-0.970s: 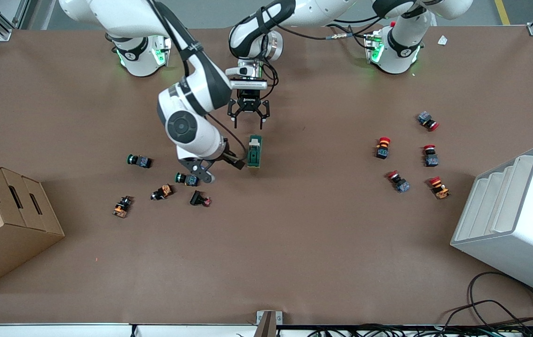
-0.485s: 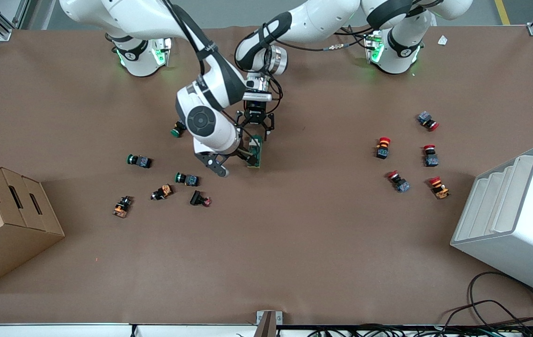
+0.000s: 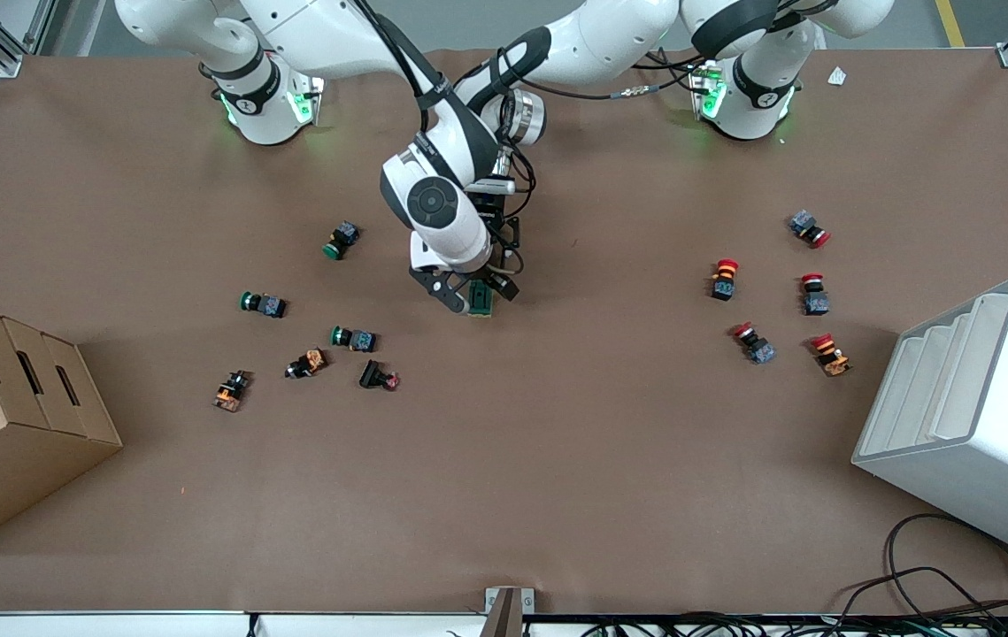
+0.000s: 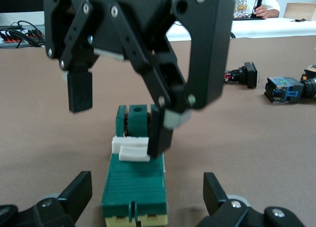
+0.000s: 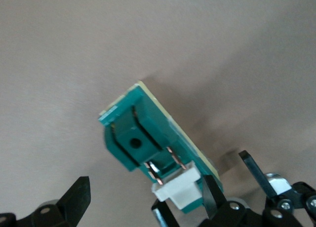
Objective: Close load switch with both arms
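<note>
The load switch [image 3: 481, 303], a dark green block with a white lever [image 4: 131, 148], lies flat in the middle of the table. My right gripper [image 3: 471, 296] is over it, open; in the left wrist view one of its fingers [image 4: 159, 133] touches the lever and the other hangs free beside the block. The right wrist view shows the switch [image 5: 140, 133] and the lever [image 5: 180, 190] against that finger [image 5: 213, 200]. My left gripper [image 4: 145, 195] is open, low at the table, its fingers on either side of the switch's end [image 4: 134, 187]. The front view mostly hides it under the right wrist.
Green, orange and black push buttons [image 3: 340, 239] [image 3: 353, 338] [image 3: 307, 363] lie toward the right arm's end, red ones [image 3: 723, 279] [image 3: 753, 343] toward the left arm's end. A cardboard box [image 3: 8, 398] and a white bin [image 3: 973, 416] stand at the table's ends.
The right arm swung toward the left arm's end and brought its gripper over the switch, uncovering a green button. The left gripper came down to the switch's end.
</note>
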Robot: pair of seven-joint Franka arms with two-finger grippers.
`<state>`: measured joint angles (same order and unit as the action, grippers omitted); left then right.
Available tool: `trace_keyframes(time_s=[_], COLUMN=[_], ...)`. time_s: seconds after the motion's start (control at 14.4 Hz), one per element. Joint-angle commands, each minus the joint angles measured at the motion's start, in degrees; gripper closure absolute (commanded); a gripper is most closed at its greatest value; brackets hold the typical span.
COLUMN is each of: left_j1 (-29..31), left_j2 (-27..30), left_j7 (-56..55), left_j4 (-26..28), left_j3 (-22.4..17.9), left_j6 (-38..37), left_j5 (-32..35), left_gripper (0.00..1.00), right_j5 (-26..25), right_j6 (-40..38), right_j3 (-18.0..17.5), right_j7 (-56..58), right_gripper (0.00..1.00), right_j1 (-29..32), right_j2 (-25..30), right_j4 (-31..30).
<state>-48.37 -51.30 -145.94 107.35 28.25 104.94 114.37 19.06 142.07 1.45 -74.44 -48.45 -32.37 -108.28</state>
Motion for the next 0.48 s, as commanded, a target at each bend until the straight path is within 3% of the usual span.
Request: trace_keyframes(time_s=[0.0,0.42], left_j1=[-1.2,-1.38], left_j2=[-0.82,-1.43], left_j7=[-1.02,0.57], left_j4=[-0.3,-0.39], left_j3=[-0.48,-0.57], left_j6=[-1.75,-1.75], left_j5=[1.12,1.21], left_gripper=[0.01,0.01], right_j5=[1.33,5.55], right_j6=[1.11,2.85], right_j3=[0.66,0.57], right_j7=[-0.18,-0.36], right_gripper=[0.0,0.0], right_j1=[-1.03,-2.44], right_j2=[1.17,1.17], right_j4=[-2.46,-2.29])
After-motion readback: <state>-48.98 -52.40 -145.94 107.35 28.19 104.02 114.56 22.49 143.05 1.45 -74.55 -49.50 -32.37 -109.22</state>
